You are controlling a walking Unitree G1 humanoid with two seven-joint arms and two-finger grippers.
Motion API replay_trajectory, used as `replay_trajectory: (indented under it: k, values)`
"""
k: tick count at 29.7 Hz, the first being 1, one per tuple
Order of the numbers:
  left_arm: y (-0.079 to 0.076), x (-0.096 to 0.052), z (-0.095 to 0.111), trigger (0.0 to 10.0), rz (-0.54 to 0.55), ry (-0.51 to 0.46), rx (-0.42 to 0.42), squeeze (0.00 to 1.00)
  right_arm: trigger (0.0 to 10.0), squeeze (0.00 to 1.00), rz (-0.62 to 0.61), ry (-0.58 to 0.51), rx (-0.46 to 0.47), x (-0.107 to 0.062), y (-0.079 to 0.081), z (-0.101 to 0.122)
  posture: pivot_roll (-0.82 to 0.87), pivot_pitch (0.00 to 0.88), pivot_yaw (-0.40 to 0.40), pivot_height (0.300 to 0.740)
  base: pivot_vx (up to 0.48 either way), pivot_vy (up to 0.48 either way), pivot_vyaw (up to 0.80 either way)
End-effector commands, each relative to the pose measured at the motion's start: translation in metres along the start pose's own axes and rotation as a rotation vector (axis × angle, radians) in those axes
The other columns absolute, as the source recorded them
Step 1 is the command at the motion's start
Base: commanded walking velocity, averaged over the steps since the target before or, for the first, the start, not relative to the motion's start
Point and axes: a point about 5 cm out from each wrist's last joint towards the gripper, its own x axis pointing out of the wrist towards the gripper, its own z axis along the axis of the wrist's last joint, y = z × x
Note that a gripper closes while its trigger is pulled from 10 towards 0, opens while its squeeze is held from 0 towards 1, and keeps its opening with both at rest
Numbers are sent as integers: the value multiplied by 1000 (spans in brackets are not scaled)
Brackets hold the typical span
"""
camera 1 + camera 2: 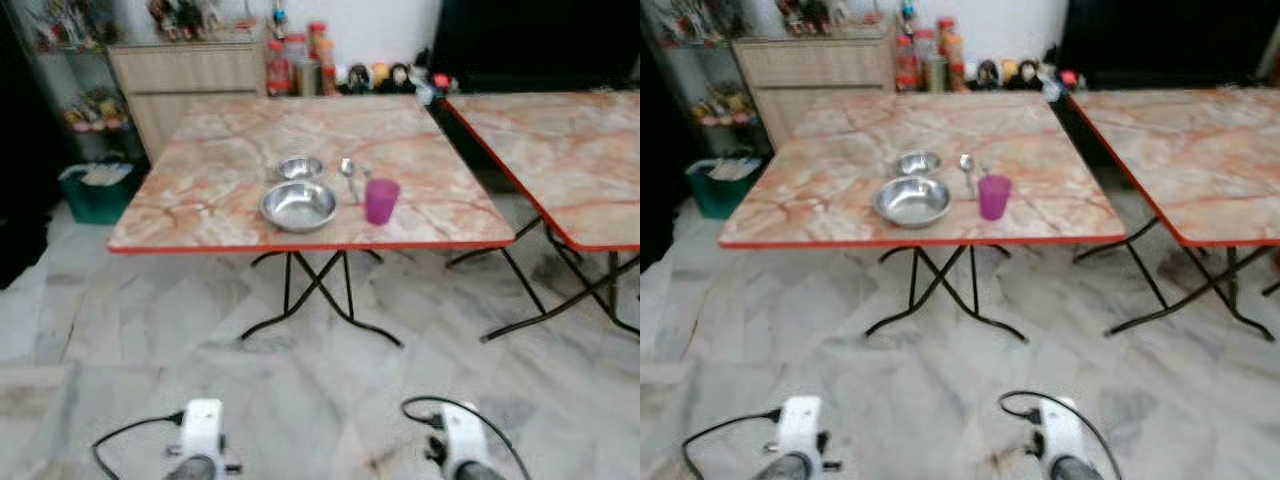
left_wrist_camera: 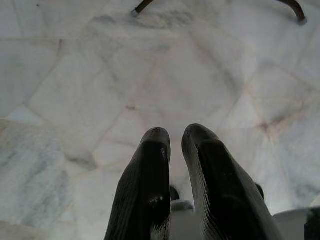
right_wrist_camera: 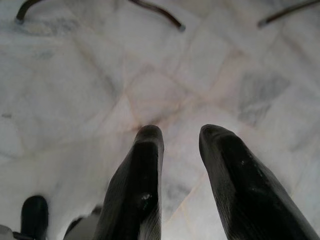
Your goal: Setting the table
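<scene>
A marble-patterned folding table [image 1: 230, 200] with a red edge stands ahead of me. Near its front edge sit a large steel bowl [image 1: 298, 205] and, just behind it, a small steel bowl [image 1: 299, 167]. A metal spoon [image 1: 349, 176] lies to their right, and a purple cup [image 1: 381, 200] stands upright beside it. Both arms hang low, far short of the table. My left gripper [image 2: 176, 134] points at the floor, its fingers nearly together and holding nothing. My right gripper [image 3: 181, 131] hangs over the floor tiles too, open and empty.
A second, similar table [image 1: 570, 160] stands to the right with a narrow gap between. Black folding legs [image 1: 310, 300] spread beneath the near table. A wooden cabinet [image 1: 185, 80], jars [image 1: 300, 62] and a green bin [image 1: 98, 190] line the back left. Grey marble floor [image 1: 300, 390] lies before me.
</scene>
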Motion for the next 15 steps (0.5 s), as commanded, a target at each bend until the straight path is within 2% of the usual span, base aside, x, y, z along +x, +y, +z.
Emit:
replay_trajectory:
  k: [1, 15]
  values:
    - [12, 0, -1, 10000, 33, 7, 18, 0, 10000, 0, 31, -32, -9, 3, 12, 11, -19, 0, -43, 732, 386, 0, 0]
    - [13, 0, -1, 10000, 37, 6, 17, 0, 10000, 0, 28, -40, 23, 3, 12, 11, -13, 0, -43, 740, 386, 0, 0]
